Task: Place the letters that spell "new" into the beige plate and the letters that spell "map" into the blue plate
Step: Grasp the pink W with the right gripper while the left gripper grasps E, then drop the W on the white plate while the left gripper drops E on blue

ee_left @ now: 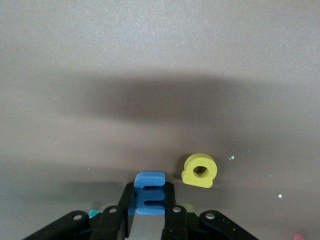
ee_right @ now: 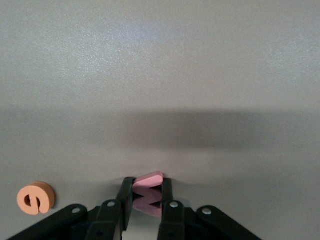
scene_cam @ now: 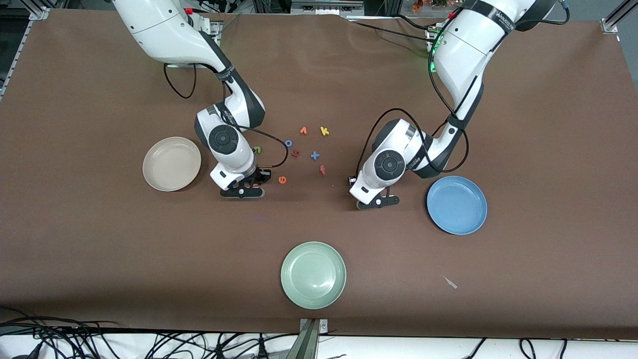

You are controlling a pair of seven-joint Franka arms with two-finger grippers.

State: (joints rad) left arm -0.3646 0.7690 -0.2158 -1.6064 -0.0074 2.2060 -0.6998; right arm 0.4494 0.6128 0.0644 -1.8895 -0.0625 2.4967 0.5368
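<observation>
Plates: three (scene_cam: 172,163); hands grip two letters.

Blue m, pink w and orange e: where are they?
blue m (ee_left: 150,192), left wrist view, on its face between the fingers.
pink w (ee_right: 149,196), right wrist view, on its face between the fingers.
orange e (ee_right: 35,198), right wrist view, on its flat face.

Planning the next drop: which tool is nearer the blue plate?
Left. The left tool, shut on the blue m, is low beside the blue plate. The right tool, shut on the pink w, is beside the beige plate.
</observation>
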